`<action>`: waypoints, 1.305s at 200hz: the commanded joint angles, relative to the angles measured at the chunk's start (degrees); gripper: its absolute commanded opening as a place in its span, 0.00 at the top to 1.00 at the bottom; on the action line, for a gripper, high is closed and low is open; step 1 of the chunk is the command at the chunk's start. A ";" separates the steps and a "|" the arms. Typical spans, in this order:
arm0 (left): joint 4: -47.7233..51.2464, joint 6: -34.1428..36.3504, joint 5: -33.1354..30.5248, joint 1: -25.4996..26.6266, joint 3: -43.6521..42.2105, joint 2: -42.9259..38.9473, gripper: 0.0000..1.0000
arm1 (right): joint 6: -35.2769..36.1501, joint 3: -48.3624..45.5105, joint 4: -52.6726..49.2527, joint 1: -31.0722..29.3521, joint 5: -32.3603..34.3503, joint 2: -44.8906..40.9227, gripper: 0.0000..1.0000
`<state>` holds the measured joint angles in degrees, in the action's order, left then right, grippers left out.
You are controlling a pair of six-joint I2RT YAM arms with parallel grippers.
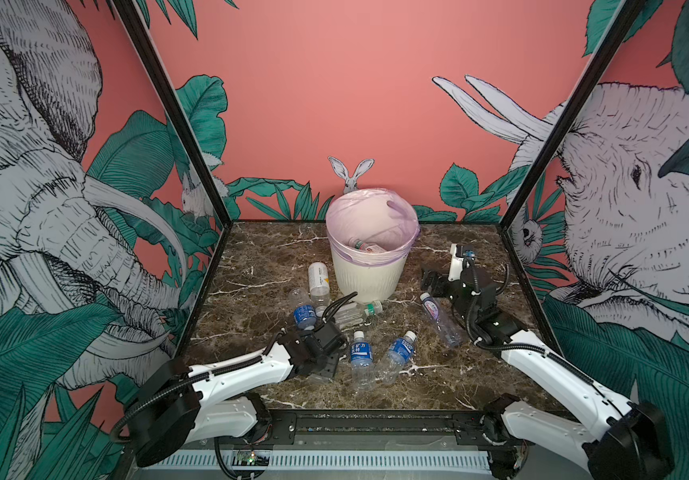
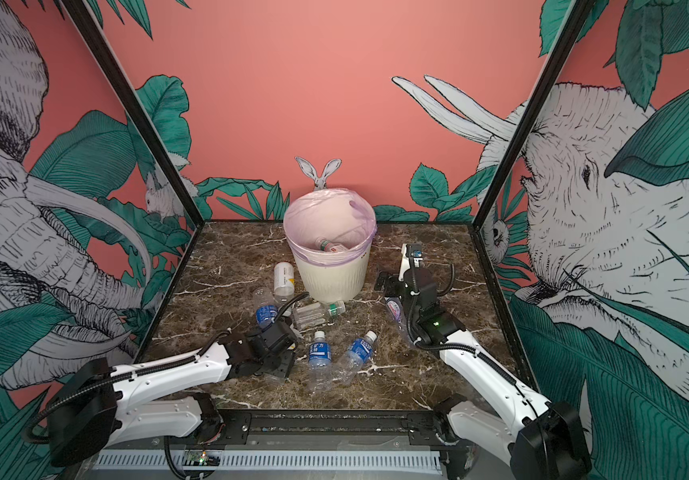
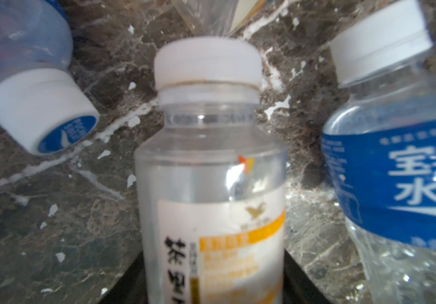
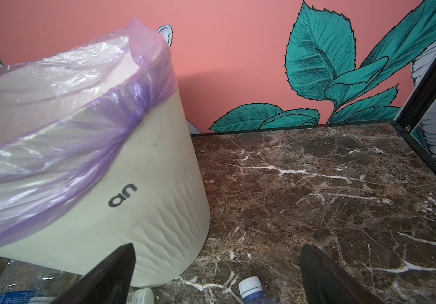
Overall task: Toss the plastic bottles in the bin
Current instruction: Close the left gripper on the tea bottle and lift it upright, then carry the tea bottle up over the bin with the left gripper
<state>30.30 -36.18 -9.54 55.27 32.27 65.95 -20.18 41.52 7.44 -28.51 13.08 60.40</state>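
The white-and-yellow bottle (image 3: pixel 211 200), white-capped, sits between the jaws of your left gripper (image 3: pixel 213 273). The jaws are pressed in on its lower body, and the cap points away from the wrist. In both top views the gripper housing covers this bottle, at the near left of the marble table (image 1: pixel 251 266). Whether the bottle rests on the table cannot be told.

In the left wrist view it is flanked by a blue-labelled bottle (image 3: pixel 395 184) and by the blue-printed cap (image 3: pixel 40 113) of a further bottle. Neither touches it.

Loose on the table, in a top view:
- another white-and-yellow bottle (image 1: pixel 318 277) lies just beside the bin on its left
- a clear green-capped bottle (image 1: pixel 357 311) lies in front of the bin
- a slanting blue-labelled bottle (image 1: pixel 398 353) lies at the front centre
- a purple-labelled bottle (image 1: pixel 438 318) lies on the right

The bin (image 1: pixel 369 274) stands upright at the back centre, its lilac liner (image 1: pixel 371 208) folded over the rim. At least one discarded bottle (image 1: pixel 361 244) lies inside.

Your right gripper (image 4: pixel 218 247) has its jaws spread wide with nothing between them. It sits near the bin on the right, apart from the bin's wall in both top views. The purple-labelled bottle's cap lies just below it.
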 commanded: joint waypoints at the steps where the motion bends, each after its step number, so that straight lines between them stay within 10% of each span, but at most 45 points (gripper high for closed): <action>1: -1.00 0.83 -2.05 0.37 -2.36 -6.02 0.53 | 0.06 1.38 1.61 -0.23 0.19 -0.29 0.01; 142: 1.69 13.09 -8.71 0.37 -2.50 -42.96 0.54 | 0.06 1.49 1.87 -0.24 0.04 0.42 0.01; 261: 0.18 30.73 -14.71 0.37 22.26 -35.63 0.53 | 0.06 1.65 1.61 -0.23 -0.41 0.42 0.01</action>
<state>32.93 -11.60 -23.18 55.46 49.10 27.03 -20.16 41.52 7.46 -28.51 12.88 60.77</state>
